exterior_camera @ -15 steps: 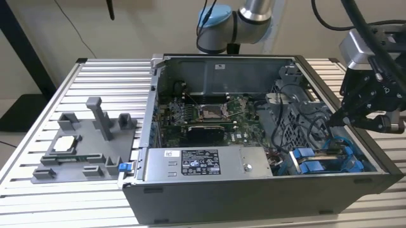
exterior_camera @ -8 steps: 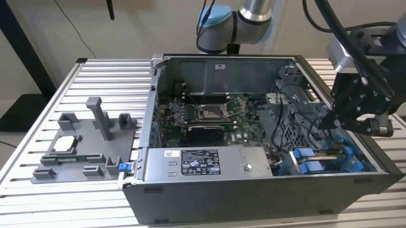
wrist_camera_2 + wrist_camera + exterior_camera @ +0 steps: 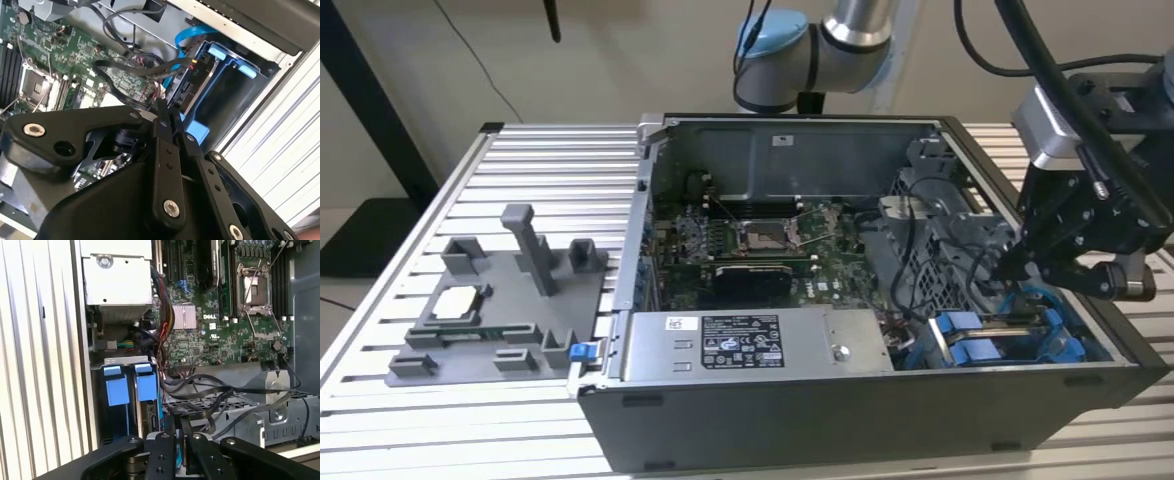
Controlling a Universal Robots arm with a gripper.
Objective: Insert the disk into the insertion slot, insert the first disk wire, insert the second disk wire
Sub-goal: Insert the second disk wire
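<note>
The disk [image 3: 186, 89] sits in the drive bay of the open computer case [image 3: 854, 420], clipped in its blue carrier [image 3: 220, 80], whose tabs [image 3: 145, 385] face up. A black wire bundle's connector [image 3: 194, 64] is at the disk's end face. A blue wire [image 3: 192, 35] arcs from the case wall down to my fingertips. My gripper [image 3: 167, 111] hovers just in front of the disk's connectors, its black fingers [image 3: 165, 440] nearly together and shut on the blue wire's end. In the exterior view the gripper [image 3: 1021, 268] hangs over the bay [image 3: 987, 340] at that view's right.
The motherboard [image 3: 761, 240] with its open socket fills the case floor. A grey power-supply box [image 3: 747, 345] lies along the front wall. Loose black cables [image 3: 210, 395] cross a perforated bracket beside the bay. A grey fixture [image 3: 494, 300] stands on the slatted table [image 3: 400, 420] at the exterior view's left.
</note>
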